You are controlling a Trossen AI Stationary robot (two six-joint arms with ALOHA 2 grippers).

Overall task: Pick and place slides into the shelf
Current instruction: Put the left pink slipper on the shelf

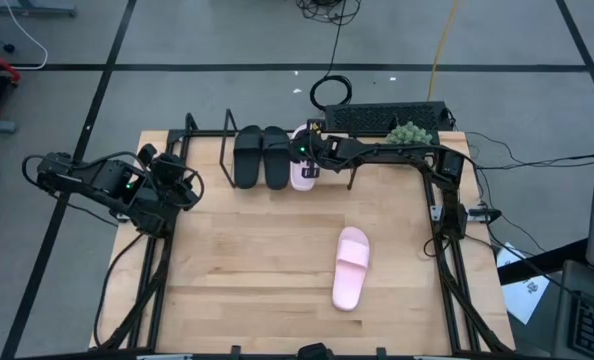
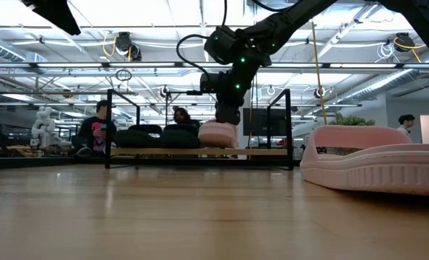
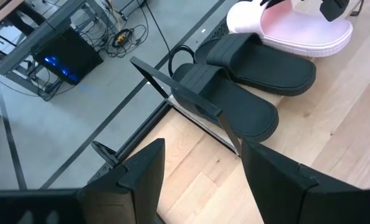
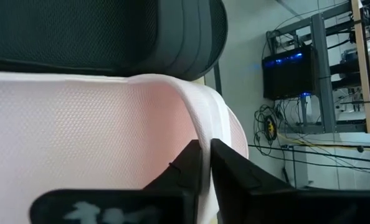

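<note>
Three slides are sitting on the shelf (image 1: 202,150): the black pair (image 1: 262,156) side by side, and one pink slide (image 1: 303,172) just beside them. I am seeing the right gripper (image 1: 311,150) at that pink slide, its fingers (image 4: 191,168) standing nearly together with the strap edge pinched between them. The second pink slide (image 1: 350,267) is lying on the table (image 1: 247,270), well apart. The left gripper (image 1: 182,185) is hovering part open and empty near the shelf's left end.
</note>
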